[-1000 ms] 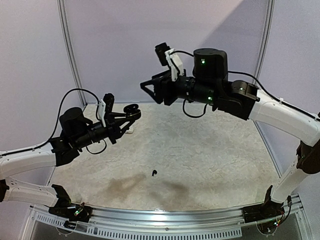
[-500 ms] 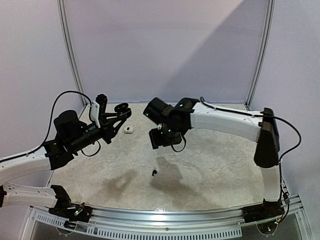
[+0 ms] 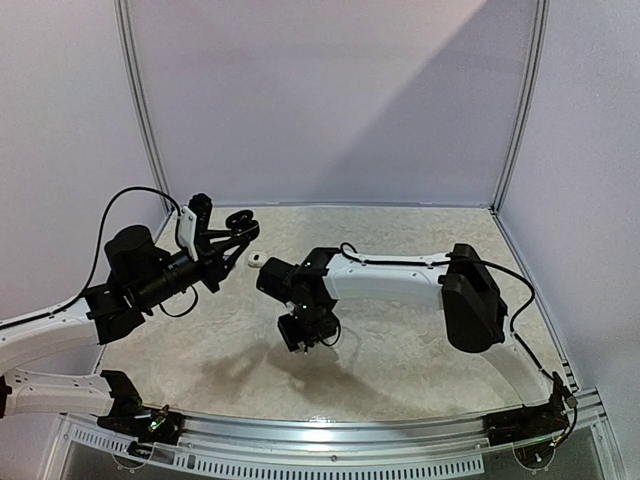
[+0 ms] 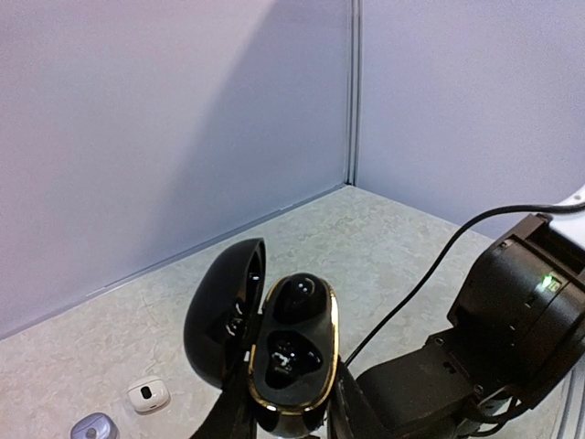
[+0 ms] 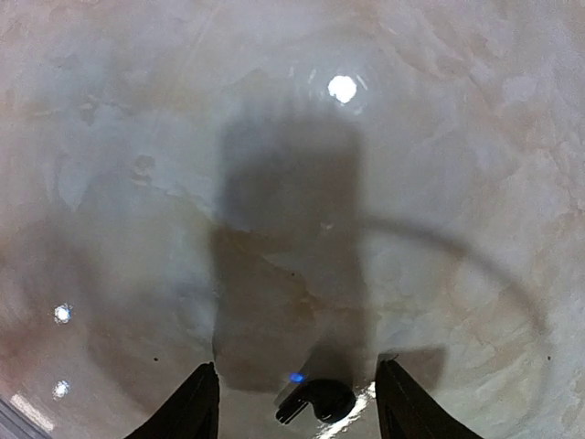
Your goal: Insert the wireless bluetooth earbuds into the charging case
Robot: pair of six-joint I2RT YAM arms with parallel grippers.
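Left wrist view is showing the left fingers (image 4: 219, 422) clamping the open black charging case (image 4: 292, 352); the right fingers (image 5: 201, 402), having swung down, are hovering half-wide astride the black earbud (image 5: 317, 400) on the desk (image 5: 457, 183), readying a pickup.

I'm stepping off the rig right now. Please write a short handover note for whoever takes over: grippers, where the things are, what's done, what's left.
Left gripper: shut on the black charging case, held off the table with its lid open.
Right gripper: open, low over the table, fingers either side of a black earbud, not gripping it.
Also on the table: a small white item and a greyish item, too small to identify.
Done: case open. Whether a bud already sits inside is unclear.
Left: grip the black earbud and seat it in the case.
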